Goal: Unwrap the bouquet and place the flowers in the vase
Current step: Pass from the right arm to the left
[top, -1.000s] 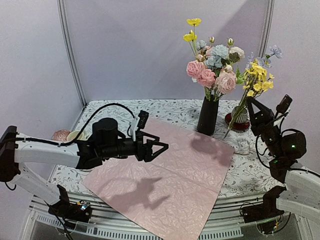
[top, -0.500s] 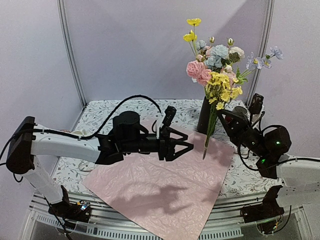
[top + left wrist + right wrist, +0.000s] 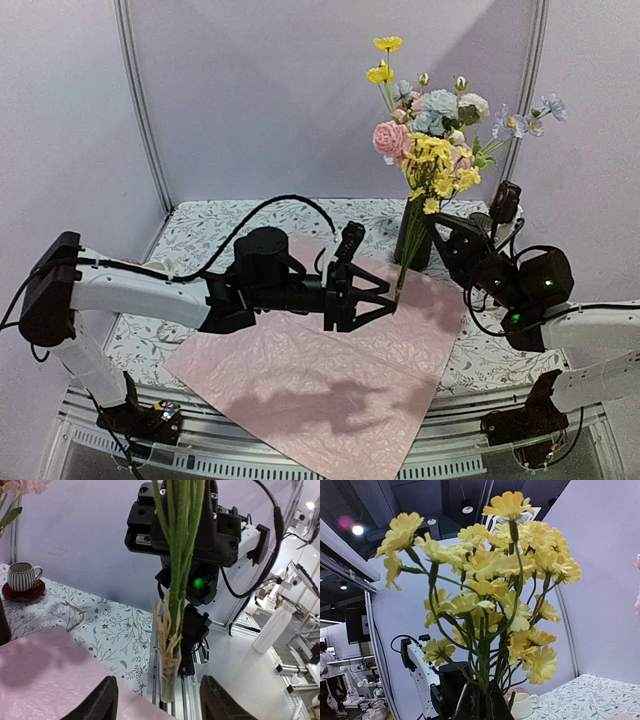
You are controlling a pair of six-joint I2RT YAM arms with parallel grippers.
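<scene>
**Yellow sprig held upright between the two grippers, close by the vase.**

The right gripper [image 3: 446, 234] has its fingers pressed tight on the green stems of the yellow sprig [image 3: 438, 170]. Its own wrist view shows only the fingertips at the bottom and the blooms fanning above them, not the stems' lower end. The left wrist view gives that end: frayed, with tan strands, hanging between the spread fingers of the left gripper [image 3: 158, 692], which do not touch it. From overhead, the black vase [image 3: 423, 252], holding pink, blue and yellow flowers [image 3: 432, 115], stands just beside the right fingers. The pink wrapping paper [image 3: 320, 370] lies flat beneath the left ones. The left wrist view also catches a striped cup [image 3: 21, 575] on a red saucer.
</scene>
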